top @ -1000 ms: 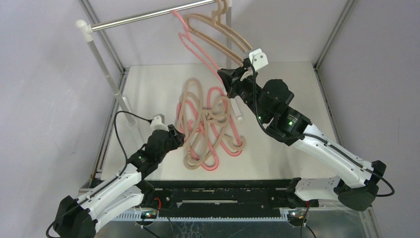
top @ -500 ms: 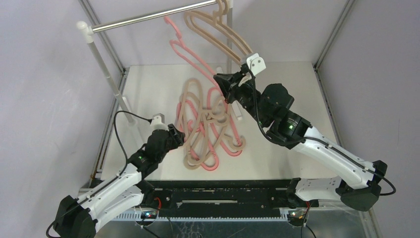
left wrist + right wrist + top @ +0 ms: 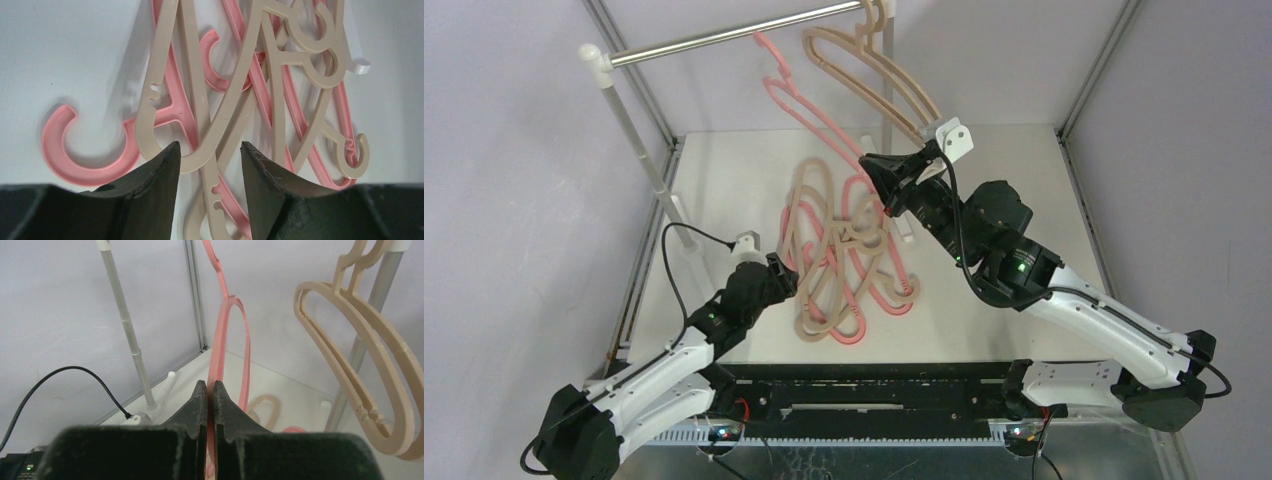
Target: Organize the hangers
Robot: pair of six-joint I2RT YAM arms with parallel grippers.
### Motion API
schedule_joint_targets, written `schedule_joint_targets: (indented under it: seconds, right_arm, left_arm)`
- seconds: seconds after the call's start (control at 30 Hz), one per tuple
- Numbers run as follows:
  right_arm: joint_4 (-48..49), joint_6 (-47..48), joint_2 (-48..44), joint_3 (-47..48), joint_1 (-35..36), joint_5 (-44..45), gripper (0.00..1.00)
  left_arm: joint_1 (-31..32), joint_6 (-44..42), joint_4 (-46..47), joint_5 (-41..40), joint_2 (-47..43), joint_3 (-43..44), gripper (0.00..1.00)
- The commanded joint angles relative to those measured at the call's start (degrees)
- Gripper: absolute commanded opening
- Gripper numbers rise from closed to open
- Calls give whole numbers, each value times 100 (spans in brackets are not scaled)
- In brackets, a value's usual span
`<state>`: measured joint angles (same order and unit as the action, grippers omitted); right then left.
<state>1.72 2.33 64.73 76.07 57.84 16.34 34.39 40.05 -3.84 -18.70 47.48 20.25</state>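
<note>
The right end effector (image 3: 210,387) is clamped shut on the lower bar of a pink hanger (image 3: 232,330), holding it aloft with its hook close under the silver rail (image 3: 724,35). Whether the hook has caught cannot be told. So thin a pinch could let the hanger swivel or slip, so the hook might miss the rail or knock the two beige hangers (image 3: 874,60) hung at its right end.

The left end effector (image 3: 207,150) stands half apart, low over the tangled pile (image 3: 839,250) on the surface (image 3: 724,170). A beige arm lies between its fingers, ungripped. Lifting it may drag the neighbouring hangers.
</note>
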Motion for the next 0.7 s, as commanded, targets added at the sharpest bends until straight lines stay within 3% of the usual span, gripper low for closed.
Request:
schedule_joint_targets:
  seconds: [0.0,0.33,0.67]
  right_arm:
    - [667,94,10,78,97,-106,0]
    - [984,92,987,775,99,-332,0]
    - [1613,-20,1386,821,98,-389,0]
  left_arm:
    - [16,-76,287,32,-6,-70,53]
    - [15,-51,293,75,-146,-83,52]
    - [15,-94,287,121,-226,-105,53]
